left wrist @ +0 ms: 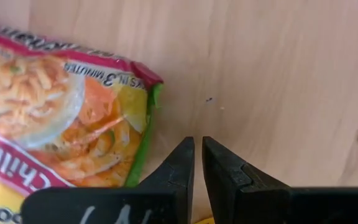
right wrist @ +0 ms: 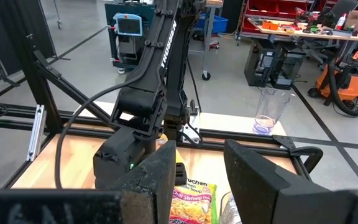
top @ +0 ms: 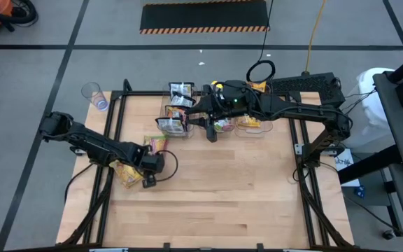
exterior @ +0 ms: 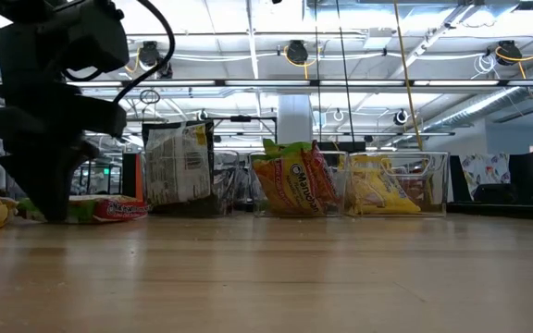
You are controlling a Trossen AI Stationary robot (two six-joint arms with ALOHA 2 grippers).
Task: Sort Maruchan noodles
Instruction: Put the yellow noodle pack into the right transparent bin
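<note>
A: Where are the noodles seen?

B: Flat crinkly plastic Maruchan ramen packets are spread over two zones. A yellow-orange packet with a pink band and green edge is seen lying flat on the pale wooden worktop at its left side, just beside the left claw. One more loose packet is seen under the left arm.

A: And the rest?

B: Others are seen standing upright in a row of clear plastic bins at the worktop's far edge: a white-and-black packet in the left bin, a yellow-red, green-edged packet in the middle one, a yellow packet in the right one.

A: Left claw state?

B: The fingers are seen nearly together, only a narrow slit between the tips, nothing gripped. The tips are held low over bare wood, just off the packet's green edge; contact cannot be told.

A: Right claw?

B: The right claw is held over the bins at the far edge, its fingers part open, nothing between them.

A: Anything else logged?

B: A clear plastic cup is seen on the worktop's far left corner.
</note>
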